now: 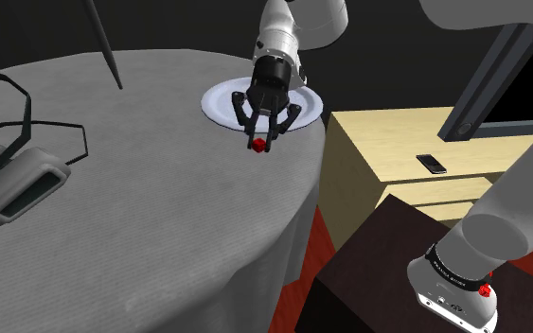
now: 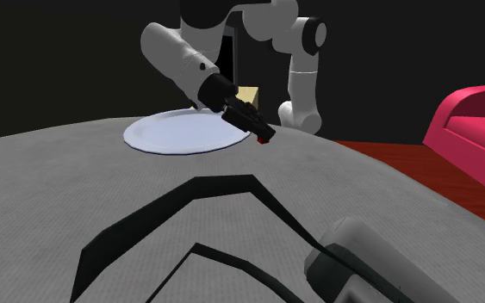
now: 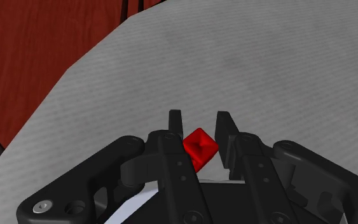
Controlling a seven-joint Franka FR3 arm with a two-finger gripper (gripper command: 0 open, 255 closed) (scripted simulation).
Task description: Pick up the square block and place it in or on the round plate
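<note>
Home, living room: round grey table (image 1: 160,218); pink sofa (image 2: 473,129) near it; pale wooden drawer chest (image 1: 397,161) just beside it; red-brown wood floor (image 3: 44,38) beneath

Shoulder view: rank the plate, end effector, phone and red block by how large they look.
1. white plate, largest
2. end effector
3. black phone
4. red block, smallest, clasped at the end effector's tips

- The white Franka arm (image 1: 297,24) reaches down over the round white plate (image 1: 219,99), its wrist pointing diagonally downward.
- The all-black gripper (image 1: 258,142) hangs over the plate's rim.
- Its fingers (image 3: 174,121) clasp a small red square block (image 3: 199,147).
</note>
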